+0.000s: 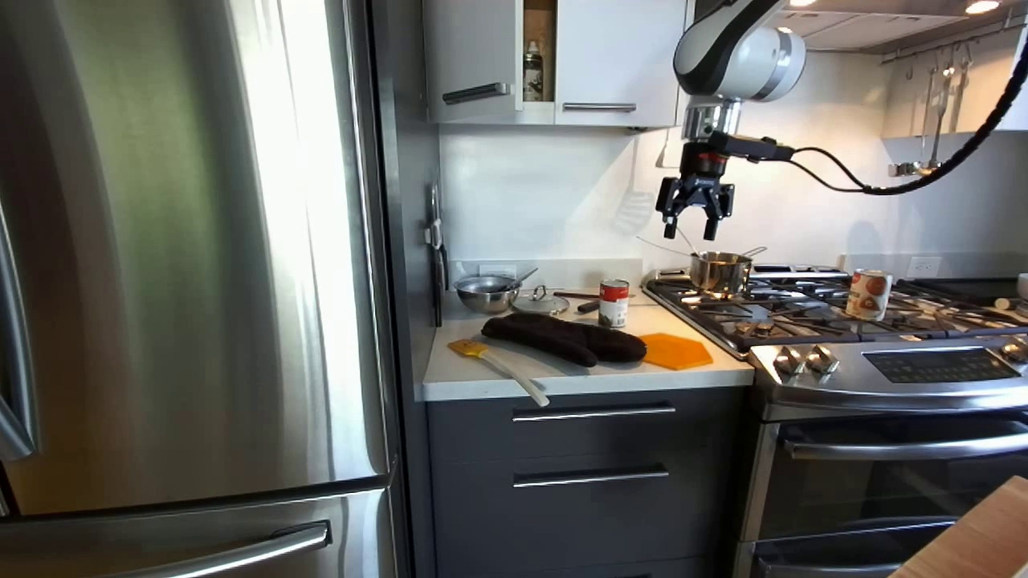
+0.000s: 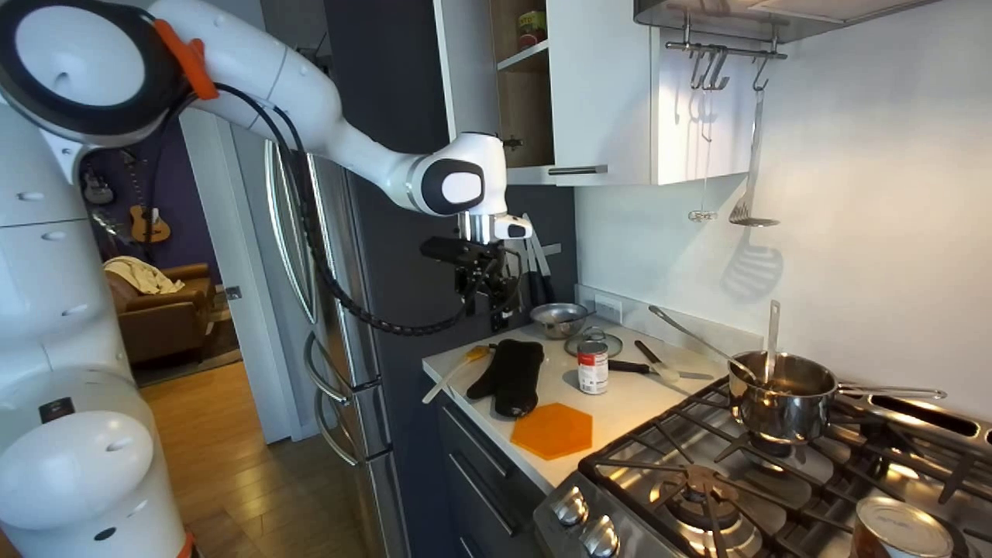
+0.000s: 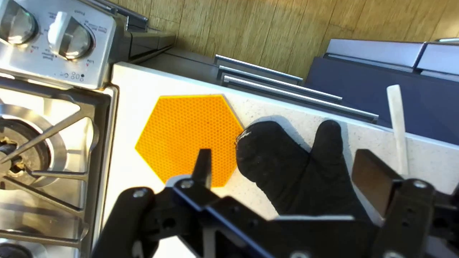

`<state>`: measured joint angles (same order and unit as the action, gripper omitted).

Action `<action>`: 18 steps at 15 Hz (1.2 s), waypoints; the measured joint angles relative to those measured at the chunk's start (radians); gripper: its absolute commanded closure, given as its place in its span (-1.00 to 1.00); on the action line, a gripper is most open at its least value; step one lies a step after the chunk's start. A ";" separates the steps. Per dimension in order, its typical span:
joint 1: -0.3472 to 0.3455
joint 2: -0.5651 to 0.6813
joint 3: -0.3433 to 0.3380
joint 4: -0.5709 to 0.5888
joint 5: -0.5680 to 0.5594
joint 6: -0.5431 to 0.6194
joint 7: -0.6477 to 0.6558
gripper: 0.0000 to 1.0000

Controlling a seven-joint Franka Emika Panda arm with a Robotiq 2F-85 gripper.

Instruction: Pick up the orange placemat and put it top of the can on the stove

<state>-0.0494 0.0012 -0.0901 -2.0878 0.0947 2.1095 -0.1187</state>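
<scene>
The orange placemat (image 1: 679,352) (image 2: 554,431) (image 3: 186,125) is a flat hexagon on the white counter beside the stove (image 1: 767,395) (image 2: 701,484) (image 3: 98,46). One edge touches or lies just under the tip of a dark oven mitt (image 1: 554,333) (image 2: 511,376) (image 3: 272,161). The can (image 1: 869,295) (image 2: 903,528) stands upright on the stove's grates. It is cut off at the bottom of an exterior view and out of the wrist view. My gripper (image 1: 690,232) (image 2: 500,318) (image 3: 285,156) is open and empty, pointing down, well above the counter. In the wrist view its left finger overlaps the placemat.
A red-and-white can (image 1: 613,303) (image 2: 593,370), a steel bowl (image 1: 487,295), a glass lid (image 1: 540,303), knives (image 2: 651,353) and a brush (image 1: 502,368) are on the counter. A steel pot (image 1: 720,275) with utensils stands on the stove. Upper cabinets (image 1: 614,56) hang behind the arm.
</scene>
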 measured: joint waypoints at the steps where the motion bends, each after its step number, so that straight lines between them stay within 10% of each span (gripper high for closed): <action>1: -0.005 0.042 0.000 0.024 0.001 0.023 -0.007 -1.00; 18: -0.122 0.460 0.025 0.348 0.019 0.040 -0.291 -1.00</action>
<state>-0.1714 0.4609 -0.0651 -1.7396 0.1136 2.1497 -0.4096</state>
